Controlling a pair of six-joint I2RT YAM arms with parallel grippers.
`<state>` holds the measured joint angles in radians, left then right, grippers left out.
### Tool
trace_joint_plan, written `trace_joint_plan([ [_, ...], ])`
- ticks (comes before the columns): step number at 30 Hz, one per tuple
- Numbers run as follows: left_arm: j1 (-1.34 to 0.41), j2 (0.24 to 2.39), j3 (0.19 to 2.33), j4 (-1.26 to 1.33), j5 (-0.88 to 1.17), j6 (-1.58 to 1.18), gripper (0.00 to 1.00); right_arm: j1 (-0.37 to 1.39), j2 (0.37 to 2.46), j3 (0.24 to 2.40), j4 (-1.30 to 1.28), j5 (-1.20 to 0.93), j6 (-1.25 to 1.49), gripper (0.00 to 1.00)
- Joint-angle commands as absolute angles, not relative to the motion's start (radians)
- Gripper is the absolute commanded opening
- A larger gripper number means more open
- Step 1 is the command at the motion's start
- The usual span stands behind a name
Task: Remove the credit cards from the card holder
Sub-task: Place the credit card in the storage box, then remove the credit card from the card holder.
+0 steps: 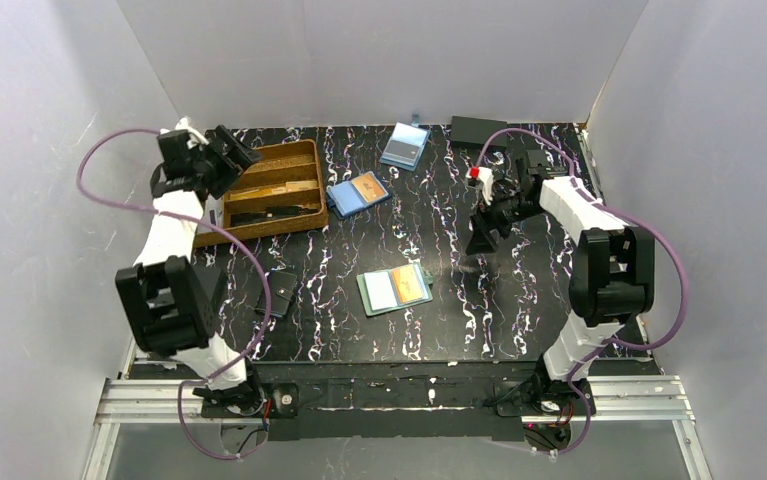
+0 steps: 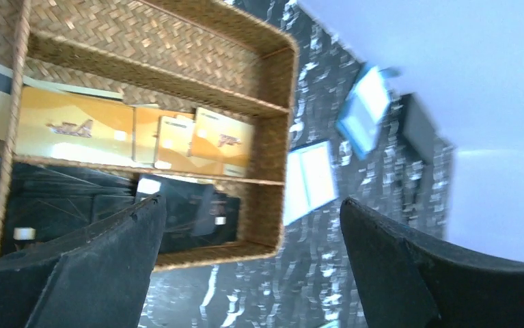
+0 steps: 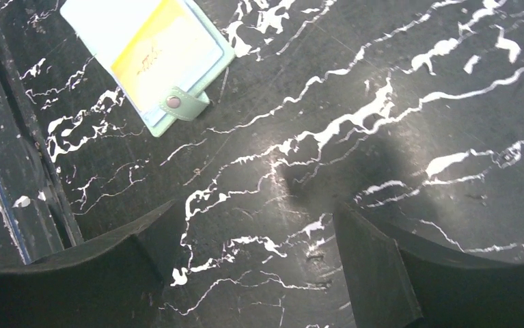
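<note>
The card holder (image 1: pixel 395 289), a dark teal-green sleeve, lies open in the middle of the table. A pale-blue card (image 1: pixel 380 291) and an orange card (image 1: pixel 411 284) sit in it. In the right wrist view the holder (image 3: pixel 184 106) looks washed out, with a snap tab, at the top left. My right gripper (image 1: pixel 481 238) (image 3: pixel 253 208) hangs open over bare table to the holder's right, nothing between its fingers. My left gripper (image 1: pixel 237 150) (image 2: pixel 251 201) is open and empty above the wicker tray (image 1: pixel 304 215) at the back left.
The tray (image 2: pixel 272 137) holds gold cards (image 2: pixel 74 123) and black cards (image 2: pixel 184 212) in separate compartments. A bright blue holder with an orange card (image 1: pixel 358 193), a pale-blue holder (image 1: pixel 405 145), a black box (image 1: pixel 479 130) and a dark wallet (image 1: pixel 279 293) lie on the table.
</note>
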<state>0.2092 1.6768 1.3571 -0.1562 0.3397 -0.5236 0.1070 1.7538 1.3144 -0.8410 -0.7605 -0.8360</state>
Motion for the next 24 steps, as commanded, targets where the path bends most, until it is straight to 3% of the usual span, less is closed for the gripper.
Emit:
trace_joint_plan([
  [1,0.265,1.541,1.165,0.020,0.579,-0.774,0.98,0.169,1.692,1.308,-0.884,-0.797,-0.878,0.88],
  [11,0.175,1.171,0.838,-0.061,0.668,-0.856,0.98,0.352,1.586,1.187,-0.701,-0.803,-0.593,0.83],
  [18,-0.074,0.955,0.638,-0.024,0.584,-0.992,0.98,0.396,1.514,1.110,-0.578,-0.824,-0.366,0.74],
  [24,-0.197,0.893,0.583,-0.035,0.546,-1.035,0.97,0.402,1.472,1.023,-0.438,-0.856,-0.120,0.61],
])
